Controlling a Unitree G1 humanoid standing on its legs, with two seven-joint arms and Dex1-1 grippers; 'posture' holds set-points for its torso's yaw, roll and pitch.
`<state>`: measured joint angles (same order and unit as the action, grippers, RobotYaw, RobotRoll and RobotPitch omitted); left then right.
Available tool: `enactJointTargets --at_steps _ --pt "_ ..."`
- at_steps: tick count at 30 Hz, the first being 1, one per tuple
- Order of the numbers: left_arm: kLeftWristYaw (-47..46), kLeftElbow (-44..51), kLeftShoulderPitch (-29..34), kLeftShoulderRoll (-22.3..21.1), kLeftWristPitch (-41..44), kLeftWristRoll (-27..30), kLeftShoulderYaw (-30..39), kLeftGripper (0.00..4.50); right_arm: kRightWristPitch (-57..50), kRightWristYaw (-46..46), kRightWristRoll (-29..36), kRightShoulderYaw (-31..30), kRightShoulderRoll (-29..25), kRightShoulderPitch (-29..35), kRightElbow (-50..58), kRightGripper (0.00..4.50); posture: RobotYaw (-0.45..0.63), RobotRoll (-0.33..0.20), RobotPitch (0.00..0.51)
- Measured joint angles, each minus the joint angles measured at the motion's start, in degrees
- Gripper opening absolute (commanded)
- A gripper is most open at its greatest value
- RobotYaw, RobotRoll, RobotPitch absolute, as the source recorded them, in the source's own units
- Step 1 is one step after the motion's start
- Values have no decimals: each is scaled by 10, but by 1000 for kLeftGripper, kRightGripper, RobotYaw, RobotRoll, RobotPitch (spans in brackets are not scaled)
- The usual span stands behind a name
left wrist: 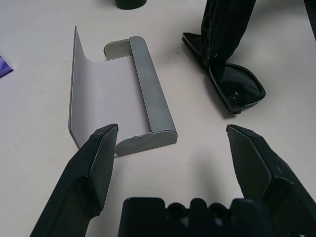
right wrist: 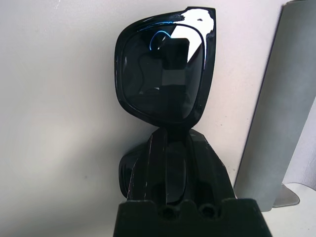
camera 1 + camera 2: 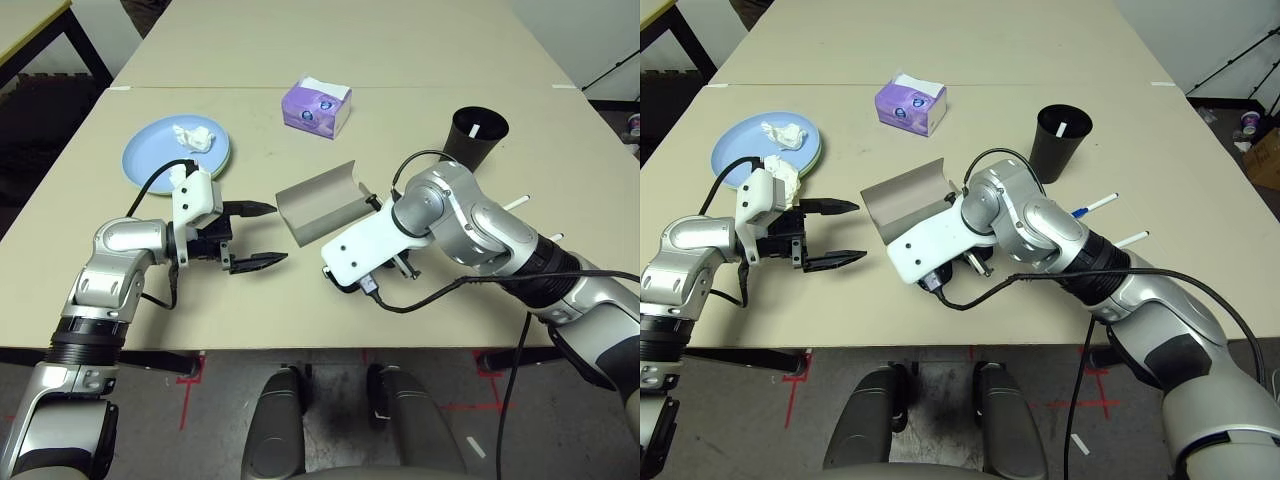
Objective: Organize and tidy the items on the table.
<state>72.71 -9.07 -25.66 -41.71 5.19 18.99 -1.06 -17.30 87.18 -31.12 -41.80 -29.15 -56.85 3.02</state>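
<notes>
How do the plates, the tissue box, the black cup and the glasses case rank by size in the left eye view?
1. plates
2. glasses case
3. tissue box and black cup: look alike, not ranked.

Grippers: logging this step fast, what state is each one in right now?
Left gripper: open, holding nothing, beside the open grey glasses case.
Right gripper: shut on the black sunglasses, next to the case.

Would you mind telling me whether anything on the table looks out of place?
Two pens lie loose beside the black cup, which already holds one. Crumpled tissues sit on the stacked plates.
</notes>
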Motion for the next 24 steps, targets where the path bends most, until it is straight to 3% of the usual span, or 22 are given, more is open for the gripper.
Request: enactJointTargets --at_steps 16,24 --pt "1 -6 -9 0 0 -4 0 4500 -12 43 75 58 -2 -133 -84 401 48 0 147" --pt "0 -7 -10 0 -1 -8 0 4500 52 -77 61 77 39 -182 -198 401 61 0 151"
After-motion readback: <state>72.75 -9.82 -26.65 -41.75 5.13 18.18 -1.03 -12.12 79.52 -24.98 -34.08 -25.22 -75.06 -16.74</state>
